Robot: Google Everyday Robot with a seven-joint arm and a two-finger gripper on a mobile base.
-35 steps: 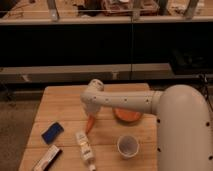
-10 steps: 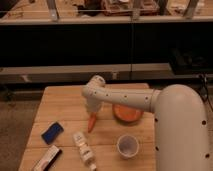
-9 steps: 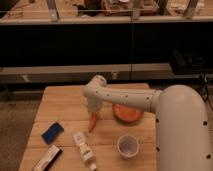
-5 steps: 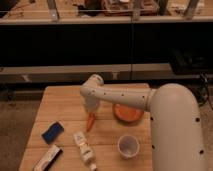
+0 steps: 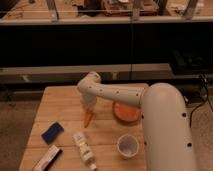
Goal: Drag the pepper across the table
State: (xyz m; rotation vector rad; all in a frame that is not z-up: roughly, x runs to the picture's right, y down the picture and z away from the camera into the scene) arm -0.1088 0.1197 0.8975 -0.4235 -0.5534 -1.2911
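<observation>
Arm bent downward, claw (image 5: 89, 107) over the pepper (image 5: 88, 119)

Nothing readable is showing up anywhere. The small bottle (image 5: 83, 146) and the flat packet (image 5: 47, 158) lying on the tabletop (image 5: 60, 107) are carrying labels, but no letters are coming through. The gripper (image 5: 89, 106) is hanging right over the pepper (image 5: 88, 119), unmarked too.

Dim, warm light falls from above onto the table (image 5: 62, 100); the shelves behind lie in deep shadow. The gripper (image 5: 89, 106), above the table's middle, looks soft and blurred.
</observation>
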